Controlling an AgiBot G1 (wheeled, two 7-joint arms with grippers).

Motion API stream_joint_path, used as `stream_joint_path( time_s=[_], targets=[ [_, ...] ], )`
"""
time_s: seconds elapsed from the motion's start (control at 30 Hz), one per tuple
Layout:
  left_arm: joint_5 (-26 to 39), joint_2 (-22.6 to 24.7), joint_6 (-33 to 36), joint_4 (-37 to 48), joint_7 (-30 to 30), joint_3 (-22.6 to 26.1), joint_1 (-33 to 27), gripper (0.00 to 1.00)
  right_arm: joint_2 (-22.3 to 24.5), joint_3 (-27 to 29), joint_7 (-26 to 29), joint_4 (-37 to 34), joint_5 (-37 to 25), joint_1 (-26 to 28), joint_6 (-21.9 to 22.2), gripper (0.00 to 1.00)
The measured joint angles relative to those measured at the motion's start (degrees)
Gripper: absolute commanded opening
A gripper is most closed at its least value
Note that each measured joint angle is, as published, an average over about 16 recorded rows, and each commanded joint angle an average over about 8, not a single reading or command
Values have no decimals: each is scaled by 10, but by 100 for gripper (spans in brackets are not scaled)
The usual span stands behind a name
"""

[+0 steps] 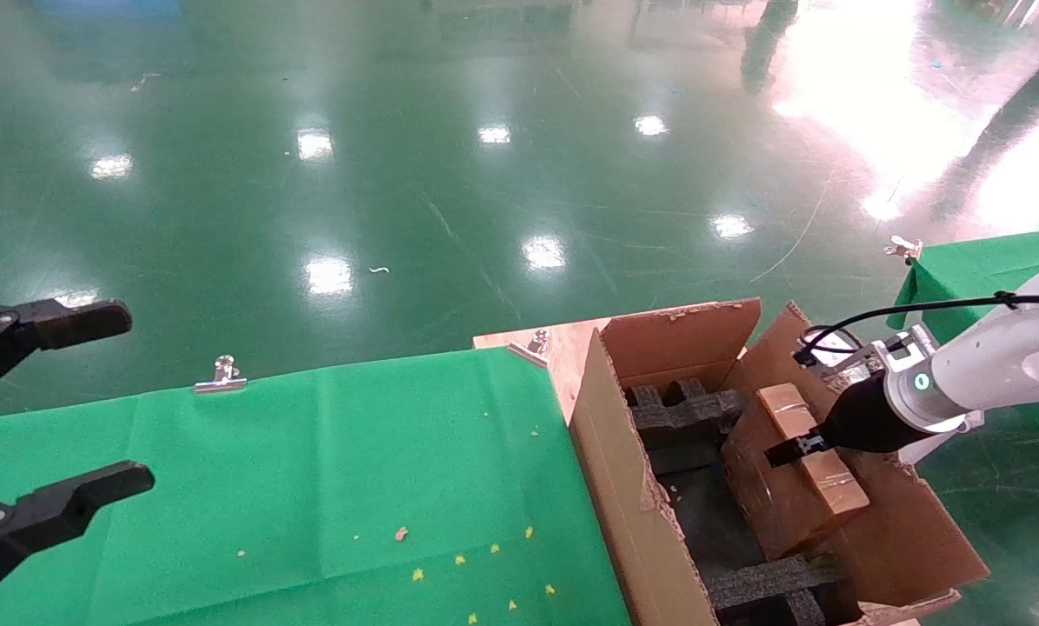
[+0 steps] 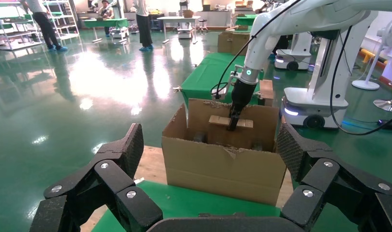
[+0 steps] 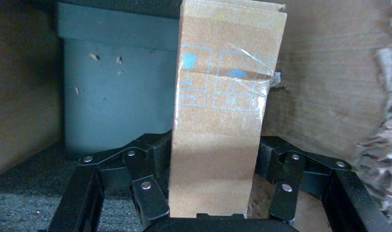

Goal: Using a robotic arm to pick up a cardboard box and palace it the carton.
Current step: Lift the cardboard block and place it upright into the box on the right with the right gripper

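The robotic arm (image 1: 989,365) reaches from the right into the carton (image 1: 623,487), a large open brown box with torn flaps and black foam inserts (image 1: 684,413). Inside it is the cardboard box (image 1: 832,482), small and taped, sitting tilted against the carton's right side. My right gripper (image 1: 790,452) is shut on the box's top. In the right wrist view the cardboard box (image 3: 223,111) fills the gap in the right gripper (image 3: 214,154), with fingers (image 3: 158,150) pressed on both sides. My left gripper (image 1: 132,396) hangs open over the table's left end.
A green cloth (image 1: 310,478) covers the table and is held by metal clips (image 1: 221,376). The carton stands on a bare wooden board (image 1: 562,348) at the table's right end. A second green table (image 1: 980,265) stands at the far right. Glossy green floor lies beyond.
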Motion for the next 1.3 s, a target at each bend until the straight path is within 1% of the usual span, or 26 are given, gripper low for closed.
stream_joint_path(
  time_s=[0.4, 0.9, 0.93, 0.97, 1.17, 1.2, 1.23, 1.3],
  targets=[
    [0, 0, 0, 0, 0, 0, 0, 100, -25, 5, -19, -43, 8, -26, -10, 0],
    [0, 0, 0, 0, 0, 0, 0, 100, -43, 11, -36, -75, 17, -46, -13, 0],
    [0, 0, 0, 0, 0, 0, 0, 100, -44, 11, -37, -76, 17, -47, -13, 4],
    [0, 0, 0, 0, 0, 0, 0, 100, -44, 11, -38, -77, 17, -47, -13, 12],
    [0, 0, 0, 0, 0, 0, 0, 100, -47, 12, -43, -82, 19, -49, -16, 87],
    [0, 0, 0, 0, 0, 0, 0, 100, -47, 13, -43, -82, 19, -49, -16, 96],
    [0, 0, 0, 0, 0, 0, 0, 100, -48, 13, -43, -82, 19, -49, -16, 100],
    [0, 0, 0, 0, 0, 0, 0, 100, -48, 13, -44, -83, 19, -49, -17, 100]
  ],
)
